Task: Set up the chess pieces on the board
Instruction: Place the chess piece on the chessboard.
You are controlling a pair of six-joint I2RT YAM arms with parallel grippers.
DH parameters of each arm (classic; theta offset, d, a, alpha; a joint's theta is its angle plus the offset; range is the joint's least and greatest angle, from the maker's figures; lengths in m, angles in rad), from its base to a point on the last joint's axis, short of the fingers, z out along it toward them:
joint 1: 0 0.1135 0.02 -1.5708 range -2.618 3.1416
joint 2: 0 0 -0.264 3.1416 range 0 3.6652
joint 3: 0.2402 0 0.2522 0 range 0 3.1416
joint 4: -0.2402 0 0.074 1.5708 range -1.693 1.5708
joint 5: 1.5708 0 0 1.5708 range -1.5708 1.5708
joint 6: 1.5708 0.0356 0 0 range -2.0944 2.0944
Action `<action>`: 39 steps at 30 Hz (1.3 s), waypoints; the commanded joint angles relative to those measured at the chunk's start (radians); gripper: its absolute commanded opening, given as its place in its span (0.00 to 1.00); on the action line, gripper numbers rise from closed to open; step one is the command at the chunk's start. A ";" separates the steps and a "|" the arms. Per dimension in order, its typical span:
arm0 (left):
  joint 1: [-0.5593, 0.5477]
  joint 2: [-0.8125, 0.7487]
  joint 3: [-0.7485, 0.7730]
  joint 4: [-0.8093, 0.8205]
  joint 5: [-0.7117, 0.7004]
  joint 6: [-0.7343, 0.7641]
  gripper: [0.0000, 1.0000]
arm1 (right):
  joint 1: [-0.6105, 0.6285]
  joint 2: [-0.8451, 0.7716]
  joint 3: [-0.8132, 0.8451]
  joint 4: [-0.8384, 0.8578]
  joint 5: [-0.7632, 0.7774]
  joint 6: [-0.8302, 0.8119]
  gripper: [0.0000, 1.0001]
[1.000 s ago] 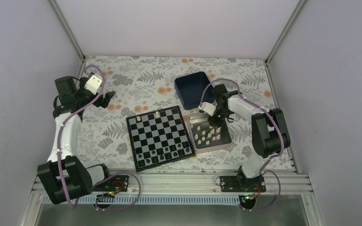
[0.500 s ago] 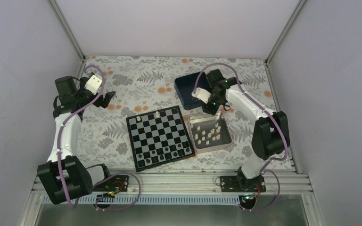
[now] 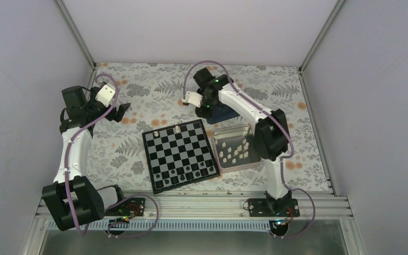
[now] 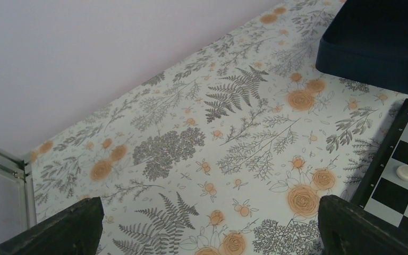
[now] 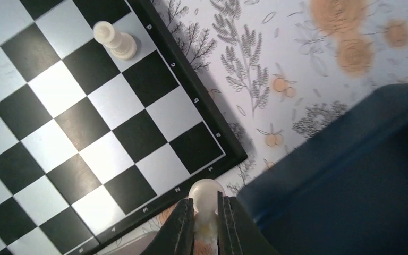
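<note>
Floral table, viewed from above. In the middle, the board, lying flat. On its far row, two cream pieces, upright. Along its near rows, small black pieces. Just right of the board, a silver tin holding loose cream pieces. Beyond the tin, a dark blue box.

Right gripper pinching a cream pawn, round head poking out between the fingers, held just off the board's far right corner and close beside the box.

Left gripper spread wide with nothing between the fingers, over bare table well to the left of the board, far side.
</note>
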 commanded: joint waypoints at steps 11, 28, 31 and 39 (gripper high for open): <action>0.005 -0.013 -0.031 0.020 0.020 0.023 1.00 | 0.027 0.154 0.054 0.024 -0.011 0.014 0.10; 0.005 0.006 -0.035 0.026 0.026 0.033 1.00 | 0.034 0.213 0.061 0.024 -0.045 0.008 0.11; 0.005 0.007 -0.033 0.022 0.028 0.033 1.00 | 0.035 0.217 0.061 0.018 -0.042 0.006 0.13; 0.005 0.005 -0.028 0.014 0.028 0.035 1.00 | 0.035 0.171 0.039 0.044 -0.019 0.014 0.38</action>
